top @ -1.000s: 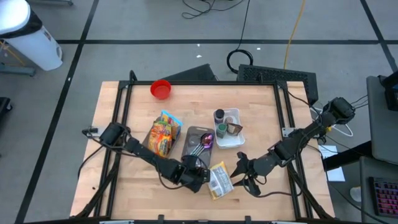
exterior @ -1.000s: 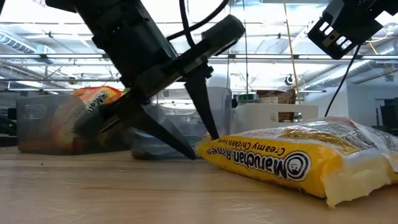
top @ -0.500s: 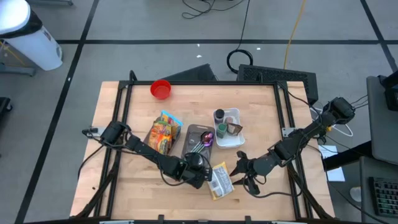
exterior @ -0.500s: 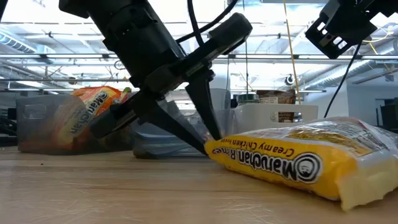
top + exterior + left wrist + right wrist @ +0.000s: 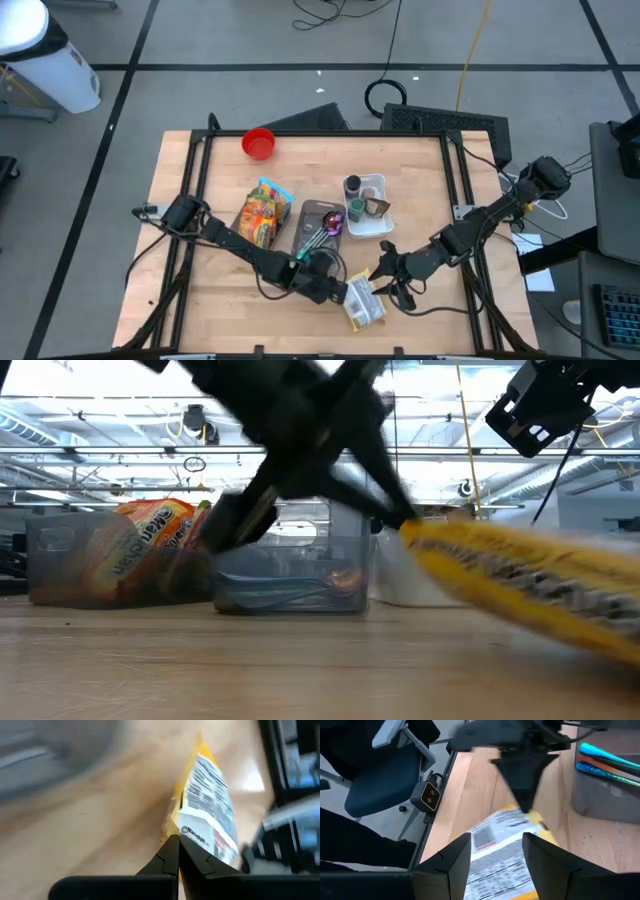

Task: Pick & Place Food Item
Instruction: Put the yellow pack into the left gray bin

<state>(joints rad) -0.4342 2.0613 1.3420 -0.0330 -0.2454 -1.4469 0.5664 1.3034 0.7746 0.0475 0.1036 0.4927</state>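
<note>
A yellow ramen packet [image 5: 365, 305] hangs near the table's front, right of centre, blurred in the low view [image 5: 520, 575]. My left gripper [image 5: 343, 290] is shut on the packet's left end and also shows in the low view [image 5: 400, 520]. Just right of the packet my right gripper [image 5: 385, 272] stands open with nothing between its fingers. In its wrist view the packet [image 5: 500, 850] lies beyond the open fingers [image 5: 452, 855]. My left gripper pinches the packet's end edge [image 5: 186, 831] between its two fingertips. The fingers slant down from the table's left. The held end [image 5: 425, 538] is lifted off the table, and the packet slopes down to the right from it. Whether its low end touches the wood I cannot tell.
Behind the packet stand a grey bin of utensils [image 5: 318, 225], a clear bin with snack bags [image 5: 262, 215] and a white tray with jars [image 5: 368, 205]. A red bowl [image 5: 259, 143] sits at the far left. Bare wood lies at the near left.
My left gripper has shut on the packet's left end, risen a little and rolled. That end has come up off the table. The packet now slopes down to the right and has shifted slightly toward the table's near and right edges.
</note>
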